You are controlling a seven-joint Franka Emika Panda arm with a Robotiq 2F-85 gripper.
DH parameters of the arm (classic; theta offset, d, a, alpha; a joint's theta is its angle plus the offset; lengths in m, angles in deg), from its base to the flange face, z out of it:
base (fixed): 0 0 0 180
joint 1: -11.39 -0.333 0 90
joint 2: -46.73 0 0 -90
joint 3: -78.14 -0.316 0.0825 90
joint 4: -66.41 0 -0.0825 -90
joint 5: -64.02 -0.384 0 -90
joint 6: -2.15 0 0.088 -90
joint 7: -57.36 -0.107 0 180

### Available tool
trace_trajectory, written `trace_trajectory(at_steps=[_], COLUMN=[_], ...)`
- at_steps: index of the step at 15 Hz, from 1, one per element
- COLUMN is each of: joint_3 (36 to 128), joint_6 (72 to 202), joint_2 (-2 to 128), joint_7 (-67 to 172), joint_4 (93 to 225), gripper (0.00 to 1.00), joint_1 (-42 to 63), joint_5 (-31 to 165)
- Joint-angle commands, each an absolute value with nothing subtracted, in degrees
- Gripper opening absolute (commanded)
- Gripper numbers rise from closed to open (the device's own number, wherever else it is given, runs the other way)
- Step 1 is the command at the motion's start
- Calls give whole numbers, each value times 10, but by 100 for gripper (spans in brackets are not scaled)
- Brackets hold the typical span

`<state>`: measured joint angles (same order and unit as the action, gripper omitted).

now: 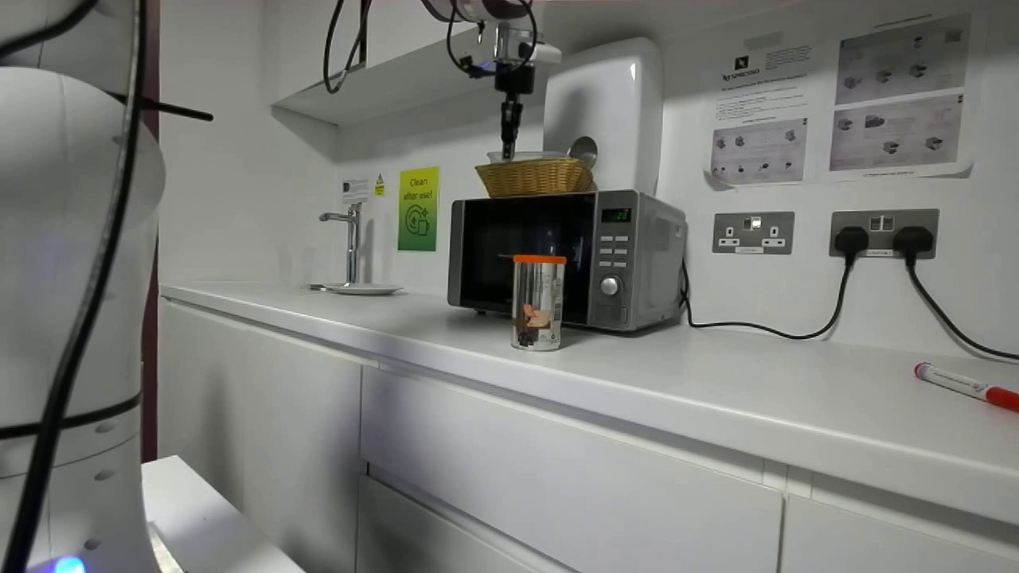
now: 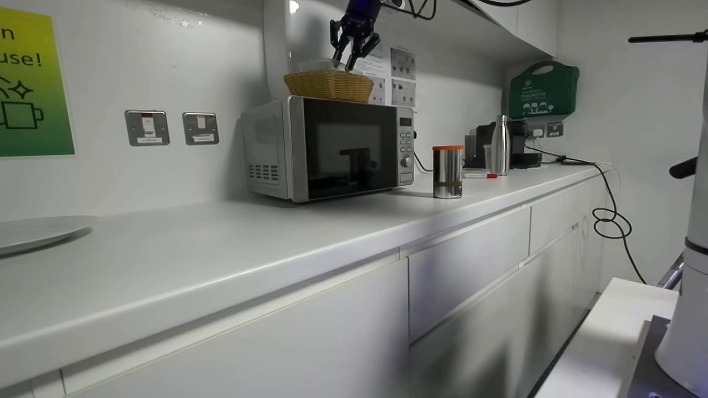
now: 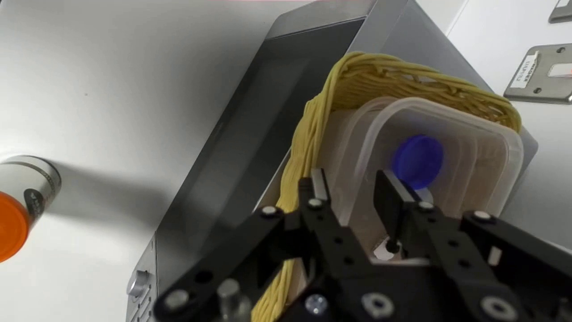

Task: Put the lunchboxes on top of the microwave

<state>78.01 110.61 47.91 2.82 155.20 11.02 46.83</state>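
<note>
A can (image 1: 538, 310) stands upright on the tabletop (image 2: 182, 237), in front of the microwave (image 2: 332, 160). On the microwave's top rests a basket (image 1: 535, 178), and inside that a tub (image 3: 469, 152). Above the microwave the gripper (image 2: 343, 64) is spread, the tub's rim showing in its gap. Behind the microwave is a white box (image 1: 605, 103).

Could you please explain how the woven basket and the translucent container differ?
The woven basket is tan-yellow; the translucent container is pale and smooth. In both exterior views the basket looks wider than the container. The basket rests on the microwave, while the container sits inside the basket, its rim higher. Both are open at the top.
</note>
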Motion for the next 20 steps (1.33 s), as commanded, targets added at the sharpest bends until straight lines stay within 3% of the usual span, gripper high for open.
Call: trace_trajectory(at_steps=[1,5,6,14,20], joint_3=[779,778,776,750,749], joint_6=[1096,1071,1034,860,917], joint_2=[480,477,478,410,294], joint_7=[32,32,32,150,341], joint_4=[1547,1533,1522,1555,1727], gripper=[67,97,100,100,100], joint_1=[109,106,104,84,86], joint_5=[470,503,538,696,683])
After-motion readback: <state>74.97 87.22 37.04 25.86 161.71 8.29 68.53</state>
